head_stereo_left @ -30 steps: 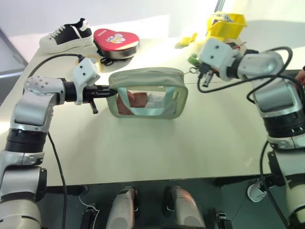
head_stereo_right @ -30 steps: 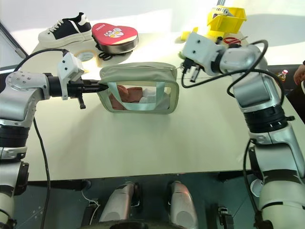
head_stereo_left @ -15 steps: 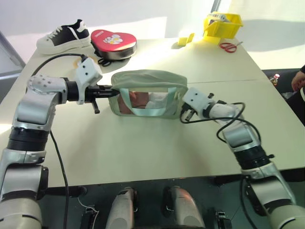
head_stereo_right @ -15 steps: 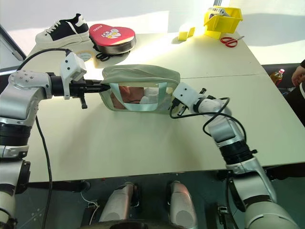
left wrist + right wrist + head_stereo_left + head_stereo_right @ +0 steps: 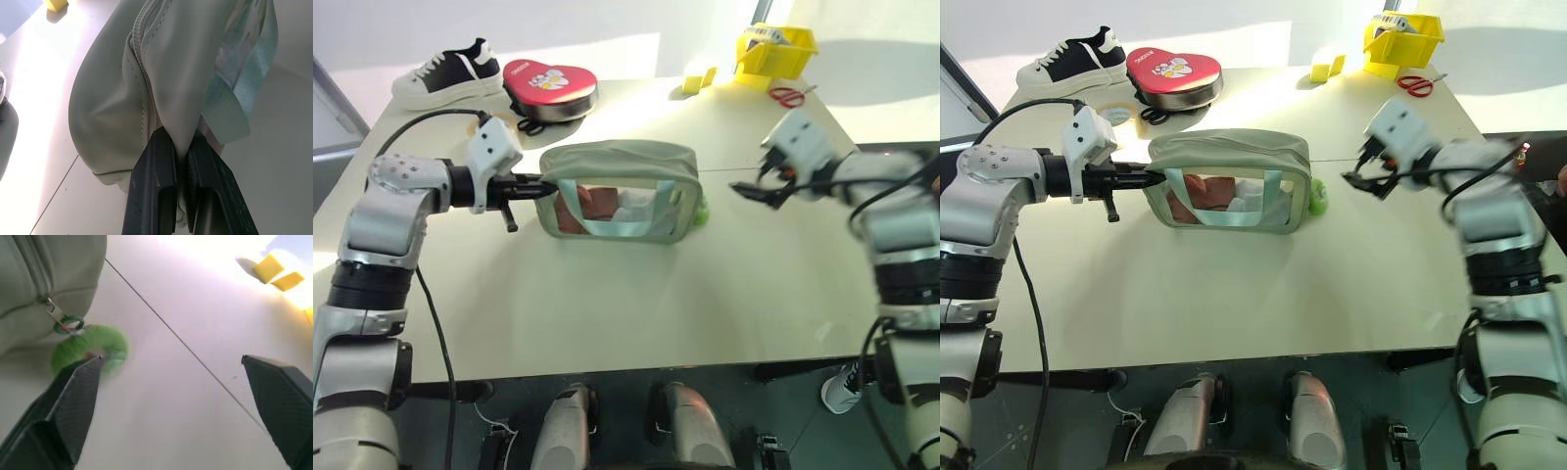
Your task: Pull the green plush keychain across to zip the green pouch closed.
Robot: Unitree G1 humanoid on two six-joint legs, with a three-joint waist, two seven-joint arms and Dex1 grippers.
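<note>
The green pouch (image 5: 617, 191) stands on the table with its top zipper drawn to its right end. My left gripper (image 5: 540, 191) is shut on the fabric at the pouch's left end, and the left wrist view shows the black fingers (image 5: 151, 186) pinching that fabric. The green plush keychain (image 5: 1320, 199) hangs free at the pouch's right end, on a ring at the zipper pull (image 5: 51, 308). My right gripper (image 5: 1356, 179) hovers a short way right of the keychain, open, with nothing between its fingers (image 5: 73, 396).
At the back left of the table lie a black-and-white shoe (image 5: 450, 70) and a red heart-shaped tin (image 5: 551, 83). A yellow bin (image 5: 775, 49), yellow blocks (image 5: 700, 76) and red scissors (image 5: 788, 96) sit at the back right.
My right gripper let go of the keychain, opened and drew away to the right. The keychain now hangs loose at the pouch's right end. The left gripper kept its hold.
</note>
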